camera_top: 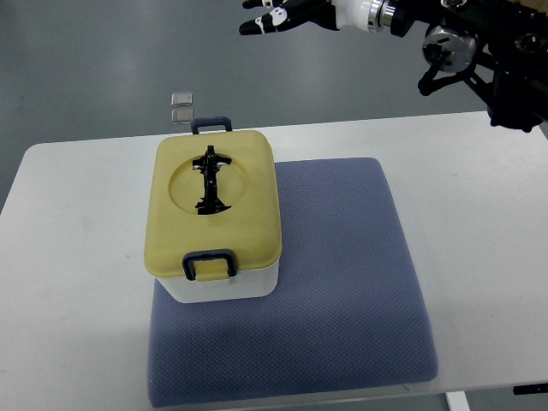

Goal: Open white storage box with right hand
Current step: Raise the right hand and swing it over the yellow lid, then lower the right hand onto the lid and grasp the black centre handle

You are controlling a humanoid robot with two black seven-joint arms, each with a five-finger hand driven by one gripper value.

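The white storage box [224,287] stands on the left part of a blue mat [342,274]. A pale yellow lid [248,205] covers it, with a black handle [211,181] lying folded in a round recess. Dark blue latches sit at the near edge [210,262] and the far edge [211,125], both down. My right hand [276,17] hovers high at the top of the picture, well beyond the box, with its black fingers [255,26] spread and holding nothing. Its arm enters from the upper right. The left arm does not show.
The white table [77,257] carries the mat. Two small clear squares [181,107] lie on the grey floor just past the table's far edge. Black robot arm parts [497,60] fill the top right corner.
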